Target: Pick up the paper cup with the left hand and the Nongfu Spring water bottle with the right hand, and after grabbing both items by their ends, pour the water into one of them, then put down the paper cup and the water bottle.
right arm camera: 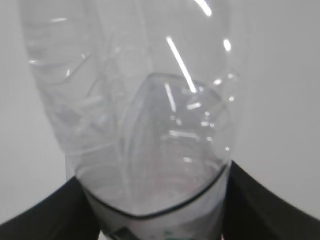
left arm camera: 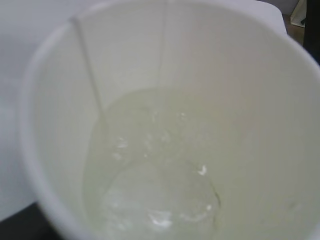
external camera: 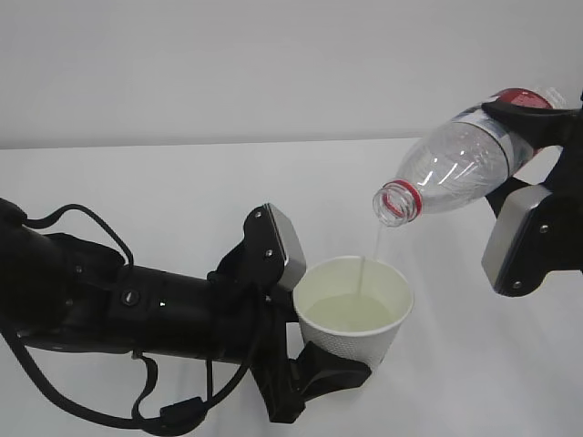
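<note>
My left gripper [external camera: 330, 366] is shut on the lower part of the white paper cup [external camera: 357, 339] and holds it upright above the table. The cup's cream inside [left arm camera: 235, 100] fills the left wrist view, with clear water [left arm camera: 155, 175] pooled in it. My right gripper [external camera: 536, 116] is shut on the labelled end of the Nongfu Spring water bottle [external camera: 455, 168]. The bottle is tilted, its red-ringed open mouth [external camera: 397, 202] down and left over the cup. A thin stream of water [external camera: 368, 258] falls into the cup. Black fingers [right arm camera: 42, 215] flank the clear bottle [right arm camera: 150, 110].
The white table [external camera: 137, 182] spreads under both arms, with a plain pale wall [external camera: 228, 64] behind it. The left arm's black body and cables [external camera: 109, 309] lie low across the left front. Nothing else stands on the table in view.
</note>
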`<action>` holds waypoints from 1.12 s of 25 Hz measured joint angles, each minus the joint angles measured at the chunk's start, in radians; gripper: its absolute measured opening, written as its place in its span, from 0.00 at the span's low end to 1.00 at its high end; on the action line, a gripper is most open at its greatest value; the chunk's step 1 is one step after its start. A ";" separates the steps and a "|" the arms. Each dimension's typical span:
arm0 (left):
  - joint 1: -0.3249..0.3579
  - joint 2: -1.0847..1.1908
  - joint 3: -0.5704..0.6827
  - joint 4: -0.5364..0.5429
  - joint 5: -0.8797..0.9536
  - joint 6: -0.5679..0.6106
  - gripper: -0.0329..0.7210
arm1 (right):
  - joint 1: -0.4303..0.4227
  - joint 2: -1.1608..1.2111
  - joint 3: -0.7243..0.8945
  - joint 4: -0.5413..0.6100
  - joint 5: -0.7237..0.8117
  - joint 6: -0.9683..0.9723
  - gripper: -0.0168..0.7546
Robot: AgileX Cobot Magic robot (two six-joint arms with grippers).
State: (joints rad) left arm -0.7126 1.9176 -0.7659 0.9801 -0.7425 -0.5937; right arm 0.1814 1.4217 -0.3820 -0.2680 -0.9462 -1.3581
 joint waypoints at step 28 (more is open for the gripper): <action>0.000 0.000 0.000 -0.012 0.002 0.000 0.75 | 0.000 0.000 0.000 0.000 -0.002 -0.004 0.64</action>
State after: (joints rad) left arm -0.7126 1.9176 -0.7659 0.9686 -0.7409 -0.5937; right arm 0.1814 1.4217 -0.3820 -0.2680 -0.9485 -1.3624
